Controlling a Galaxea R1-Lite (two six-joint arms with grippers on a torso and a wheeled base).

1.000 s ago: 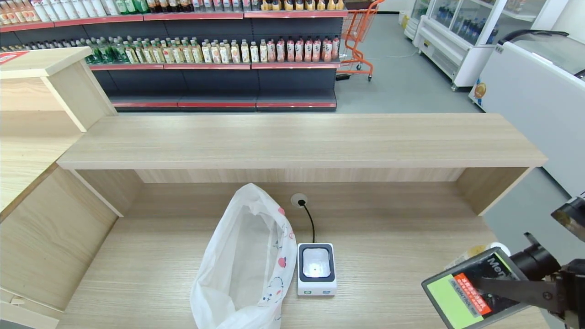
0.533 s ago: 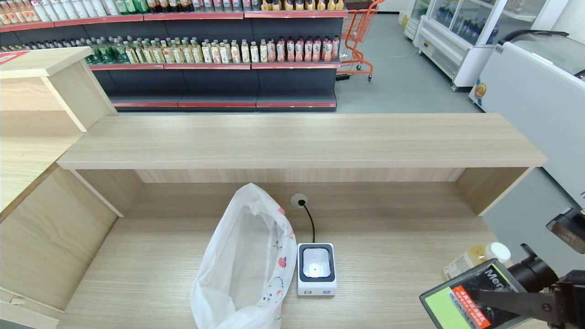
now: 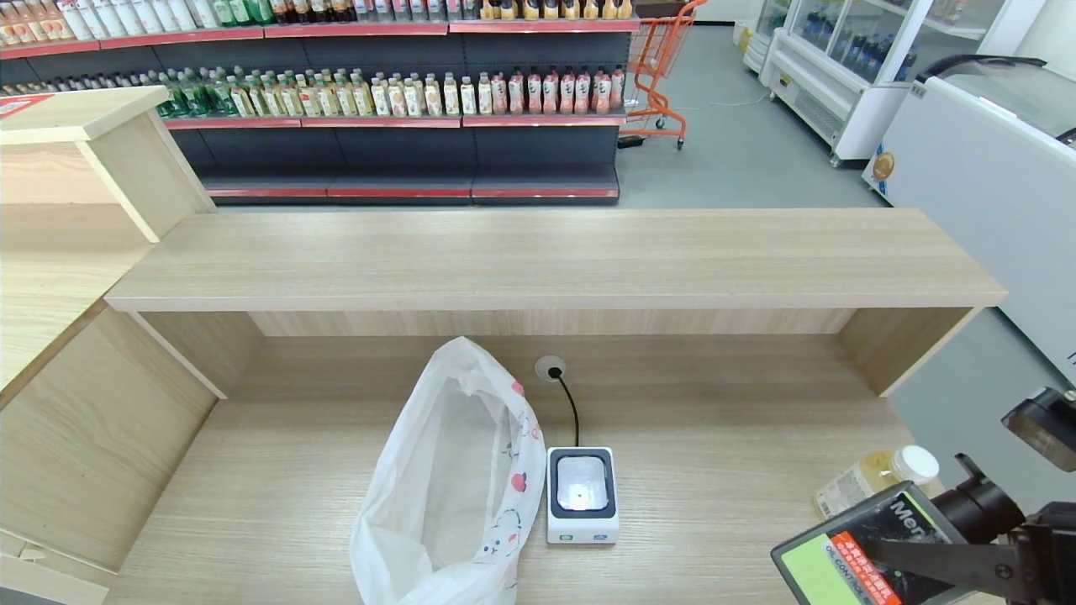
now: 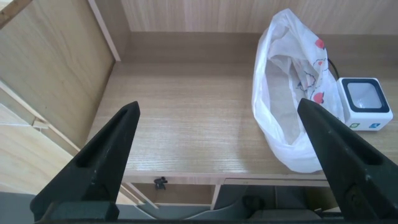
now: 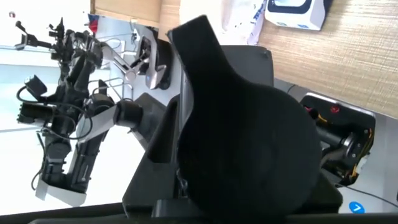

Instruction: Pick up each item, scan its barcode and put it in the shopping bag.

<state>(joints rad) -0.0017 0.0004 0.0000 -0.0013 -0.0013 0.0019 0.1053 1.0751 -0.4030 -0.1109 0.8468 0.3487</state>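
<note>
My right gripper [image 3: 878,550] is shut on a dark flat box [image 3: 820,561] with a green and red label, held over the counter's near right corner. From the right wrist view the box [image 5: 249,137] looms close and dark. A white shopping bag [image 3: 445,496] stands open at the counter's middle, and the white barcode scanner [image 3: 582,494] sits just to its right, window up. My left gripper [image 4: 224,155] is open and holds nothing, above the counter's near left part, with the bag [image 4: 292,93] and scanner [image 4: 367,102] beyond it.
A yellowish bottle with a white cap [image 3: 874,476] stands on the counter just behind the held box. The scanner's black cable [image 3: 572,412] runs to a hole in the counter. A raised wooden shelf [image 3: 555,260] spans the back, with side walls at the left and right.
My right gripper has sunk a little towards the near edge with the box, uncovering the bottle behind it. Bag and scanner have not moved.
</note>
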